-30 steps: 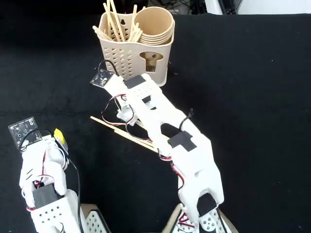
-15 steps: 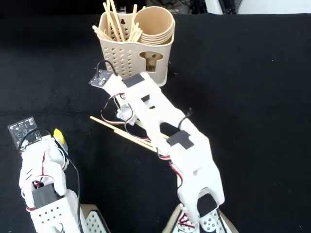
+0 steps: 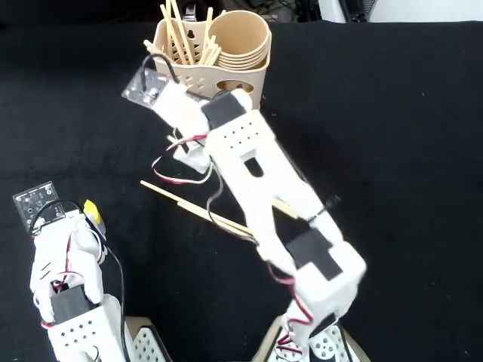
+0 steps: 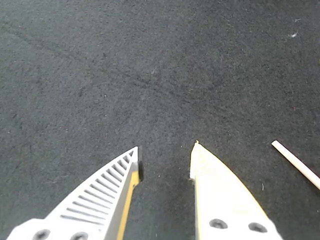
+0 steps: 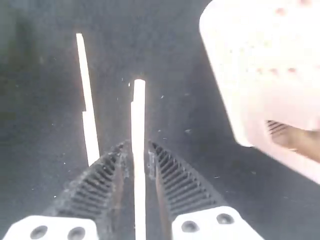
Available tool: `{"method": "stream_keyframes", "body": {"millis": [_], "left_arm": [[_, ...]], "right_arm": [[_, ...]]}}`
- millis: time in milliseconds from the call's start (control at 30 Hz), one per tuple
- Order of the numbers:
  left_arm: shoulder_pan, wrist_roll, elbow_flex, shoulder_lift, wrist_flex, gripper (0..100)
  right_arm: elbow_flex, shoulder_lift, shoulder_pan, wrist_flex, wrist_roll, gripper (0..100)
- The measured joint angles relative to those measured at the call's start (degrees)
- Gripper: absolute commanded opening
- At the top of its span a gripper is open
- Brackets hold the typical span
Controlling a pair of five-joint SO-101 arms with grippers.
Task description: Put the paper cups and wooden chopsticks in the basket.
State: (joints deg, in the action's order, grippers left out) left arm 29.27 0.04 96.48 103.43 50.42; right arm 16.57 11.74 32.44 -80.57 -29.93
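A beige perforated basket (image 3: 198,89) at the back of the black cloth holds stacked paper cups (image 3: 240,39) and several wooden chopsticks (image 3: 179,34). My right gripper (image 5: 137,146) is shut on two chopsticks (image 5: 138,102), which stick out past the fingertips. It hangs just in front of the basket (image 5: 260,75), at its left corner (image 3: 183,151). Another chopstick (image 5: 88,107) lies on the cloth beside it, and loose chopsticks (image 3: 192,209) lie slantwise under the right arm. My left gripper (image 4: 165,152) is open over bare cloth at the front left (image 3: 90,215), with a chopstick end (image 4: 297,165) nearby.
The black cloth (image 3: 392,136) covers the whole table, with open room to the right of the basket and at the far left. The white right arm (image 3: 260,188) stretches diagonally across the middle. Both arm bases sit at the front edge.
The right arm has lifted and swung its gripper up toward the basket's left front corner. The left arm has not moved.
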Motion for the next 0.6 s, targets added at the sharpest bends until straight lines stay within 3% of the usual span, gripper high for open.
{"method": "stream_keyframes", "body": {"millis": [300,600], "left_arm": [[0.00,0.00,0.00,0.00,0.00,18],[0.00,0.00,0.00,0.00,0.00,18]], "right_arm": [[2.90,-18.46,6.95,4.57,7.12,1.2],[0.35,-21.98,6.86,34.29,10.11,1.3]]}}
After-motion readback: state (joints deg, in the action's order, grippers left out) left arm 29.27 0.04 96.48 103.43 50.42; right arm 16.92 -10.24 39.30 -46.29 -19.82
